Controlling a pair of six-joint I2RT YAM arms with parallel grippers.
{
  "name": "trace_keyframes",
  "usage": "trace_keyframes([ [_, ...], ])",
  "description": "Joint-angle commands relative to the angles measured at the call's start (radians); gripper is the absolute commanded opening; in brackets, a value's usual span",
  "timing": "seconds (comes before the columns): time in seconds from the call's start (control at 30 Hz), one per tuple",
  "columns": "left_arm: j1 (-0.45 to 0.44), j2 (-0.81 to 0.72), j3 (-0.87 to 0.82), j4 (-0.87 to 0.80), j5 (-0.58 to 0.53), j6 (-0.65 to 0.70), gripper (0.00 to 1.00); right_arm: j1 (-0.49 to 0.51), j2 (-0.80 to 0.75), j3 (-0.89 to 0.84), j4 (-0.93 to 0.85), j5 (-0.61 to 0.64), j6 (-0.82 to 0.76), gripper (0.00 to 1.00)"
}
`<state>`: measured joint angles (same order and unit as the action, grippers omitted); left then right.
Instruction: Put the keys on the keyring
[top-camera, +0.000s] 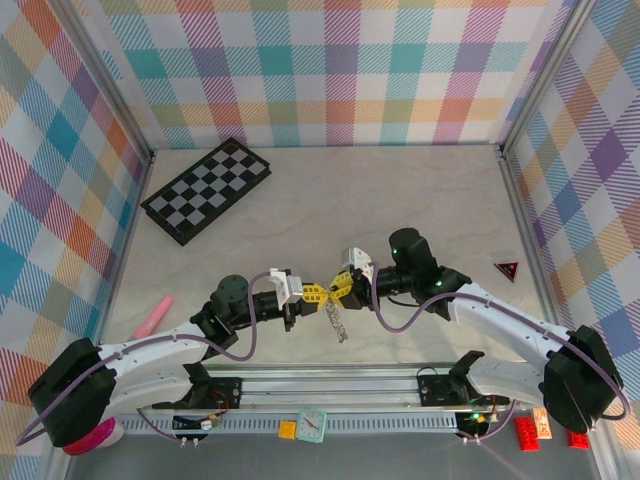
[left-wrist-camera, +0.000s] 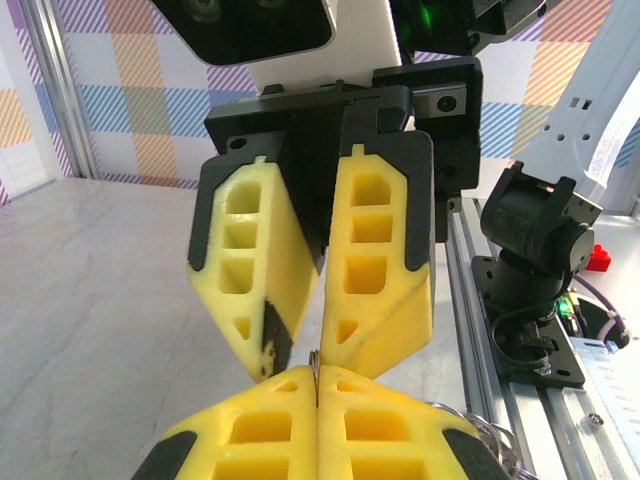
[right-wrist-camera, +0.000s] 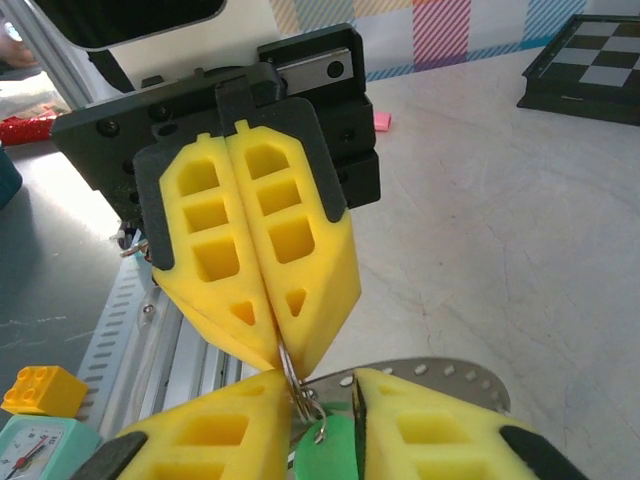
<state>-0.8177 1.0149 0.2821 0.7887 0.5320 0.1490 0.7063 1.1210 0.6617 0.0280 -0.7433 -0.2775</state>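
Observation:
Both grippers meet above the table's front middle. My left gripper (top-camera: 318, 292) (left-wrist-camera: 316, 372) is shut, and a thin silver wire loop of the keyring (right-wrist-camera: 290, 375) is pinched between its yellow fingers. The rest of the keyring (top-camera: 338, 322) hangs below as a grey bunch, and in the right wrist view a grey perforated metal arc (right-wrist-camera: 455, 378) shows. My right gripper (top-camera: 338, 285) (right-wrist-camera: 320, 385) faces the left one tip to tip, its fingers apart. The green plastic head of one of the keys (right-wrist-camera: 335, 455) lies in that gap beside the wire loop. The key's blade is hidden.
A folded chessboard (top-camera: 207, 189) lies at the back left. A pink item (top-camera: 154, 316) is at the left, a red triangle (top-camera: 507, 270) at the right. Along the front rail (top-camera: 330, 385) sit a small clock (top-camera: 312, 426), a yellow brick (top-camera: 287, 429) and red bricks (top-camera: 526, 433).

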Motion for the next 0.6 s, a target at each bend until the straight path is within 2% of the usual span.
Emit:
trace_keyframes([
  [0.0,-0.011,-0.001,-0.004,0.102,0.028,-0.007,0.0,0.013,0.015,-0.007,0.04,-0.031,-0.01,0.21],
  [0.07,-0.01,0.002,-0.007,0.117,0.025,-0.012,0.0,0.015,0.022,-0.006,0.038,-0.034,-0.011,0.17],
  [0.17,-0.011,0.014,-0.012,0.149,0.021,-0.024,0.0,0.016,0.033,0.0,0.04,-0.041,-0.011,0.02],
  [0.27,-0.01,0.02,-0.011,0.135,0.002,-0.031,0.0,0.015,0.03,0.017,0.016,-0.03,-0.029,0.0],
  [0.3,-0.011,0.011,-0.007,0.101,-0.021,-0.028,0.01,0.016,0.027,0.03,-0.012,-0.02,-0.048,0.0],
  [0.37,-0.01,-0.012,0.011,-0.021,-0.058,0.0,0.21,0.016,0.017,0.059,-0.093,0.013,-0.097,0.0],
  [0.4,-0.01,-0.03,0.023,-0.107,-0.07,0.027,0.25,0.016,0.016,0.075,-0.137,0.025,-0.121,0.0],
  [0.57,-0.011,-0.087,0.09,-0.417,-0.1,0.129,0.29,0.018,0.042,0.17,-0.356,0.078,-0.219,0.0],
])
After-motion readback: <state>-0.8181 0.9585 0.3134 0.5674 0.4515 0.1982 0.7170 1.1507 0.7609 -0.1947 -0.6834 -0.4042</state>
